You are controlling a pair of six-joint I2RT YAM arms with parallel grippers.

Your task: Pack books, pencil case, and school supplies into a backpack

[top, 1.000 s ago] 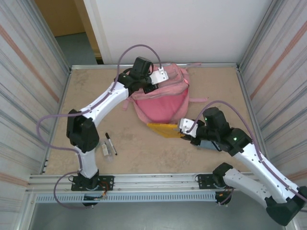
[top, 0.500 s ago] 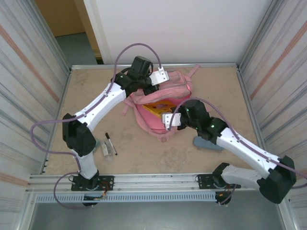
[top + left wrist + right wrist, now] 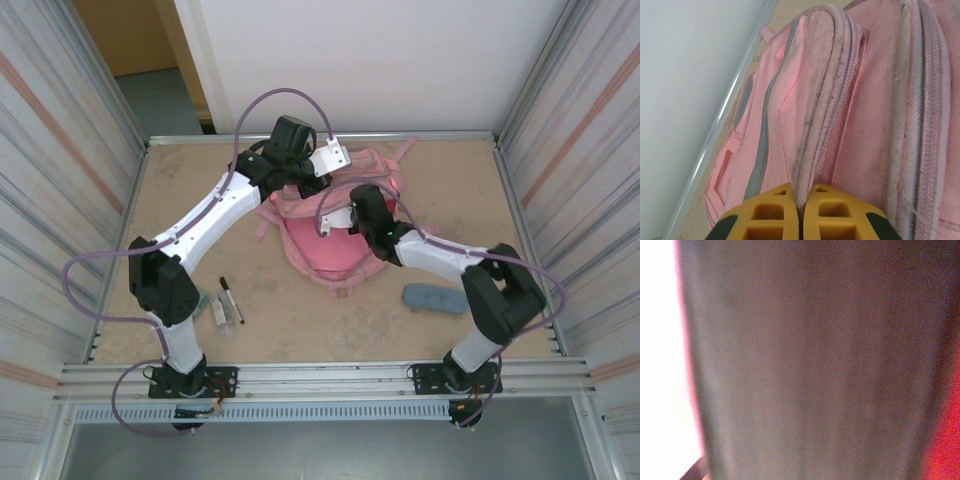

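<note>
The pink backpack (image 3: pixel 335 252) lies at the back middle of the table, its mouth held up. My left gripper (image 3: pixel 314 183) is shut on a fold of the backpack's zip edge (image 3: pixel 812 150), pinched between its yellow fingers (image 3: pixel 832 210). My right gripper (image 3: pixel 346 213) reaches into the backpack's mouth, and its fingers are hidden there. The right wrist view is a dark blur with a red-pink edge (image 3: pixel 945 450). The yellow booklet is hidden. The blue-grey pencil case (image 3: pixel 434 298) lies right of the backpack. The black marker (image 3: pixel 232 299) and a small pale stick (image 3: pixel 217 312) lie at the near left.
Metal rails (image 3: pixel 320 378) border the near edge, and ribbed side walls (image 3: pixel 60 150) close in left and right. Bare table (image 3: pixel 300 330) stretches between the backpack and the rail. Pink straps (image 3: pixel 410 208) trail from the backpack's right side.
My right arm pushed forward at the backpack, carrying the yellow booklet into its mouth; the booklet is now out of sight. The left gripper kept its hold.
</note>
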